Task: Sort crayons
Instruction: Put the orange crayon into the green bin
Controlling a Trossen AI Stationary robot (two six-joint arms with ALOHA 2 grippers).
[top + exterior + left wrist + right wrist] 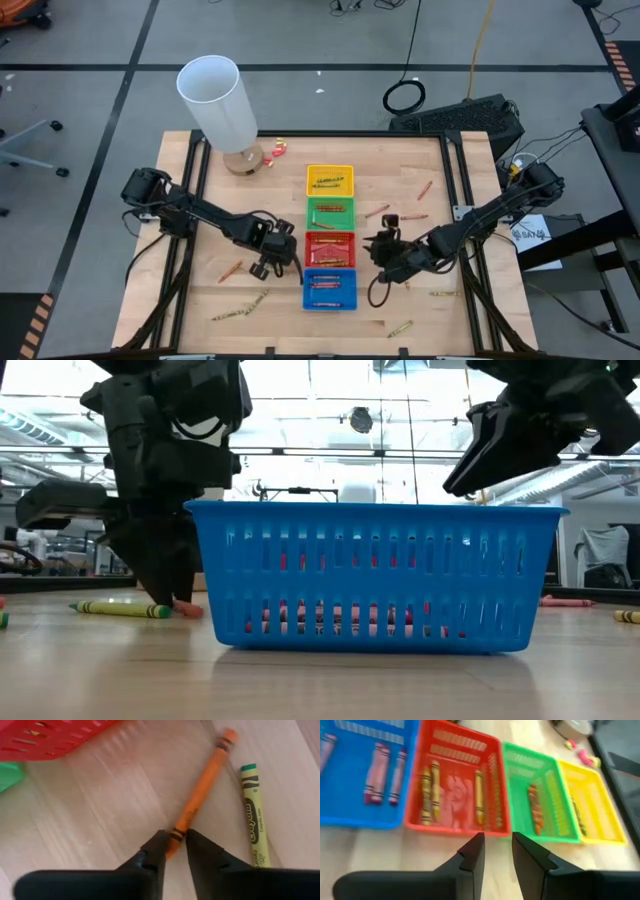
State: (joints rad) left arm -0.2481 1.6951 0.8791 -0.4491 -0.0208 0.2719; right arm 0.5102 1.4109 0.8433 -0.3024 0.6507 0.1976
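Left gripper point(175, 851): low at the table, lower centre of the high view, just left of the red tray point(329, 248); fingers pinched on the end of an orange crayon point(200, 790).
Orange crayon: flat on the wood, beside a yellow crayon point(252, 812).
Right gripper point(497, 851): raised, right of the trays, facing them; fingers slightly apart, nothing between them.
Trays: yellow point(329, 180), green point(330, 213), red, blue point(329, 288) in a column at centre, each holding crayons.
Loose crayons point(240, 308): scattered on both sides.

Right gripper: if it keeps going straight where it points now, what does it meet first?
Probably the red tray's near wall. The right gripper points at it with empty fingers apart; bare table between them. Depth is unclear.
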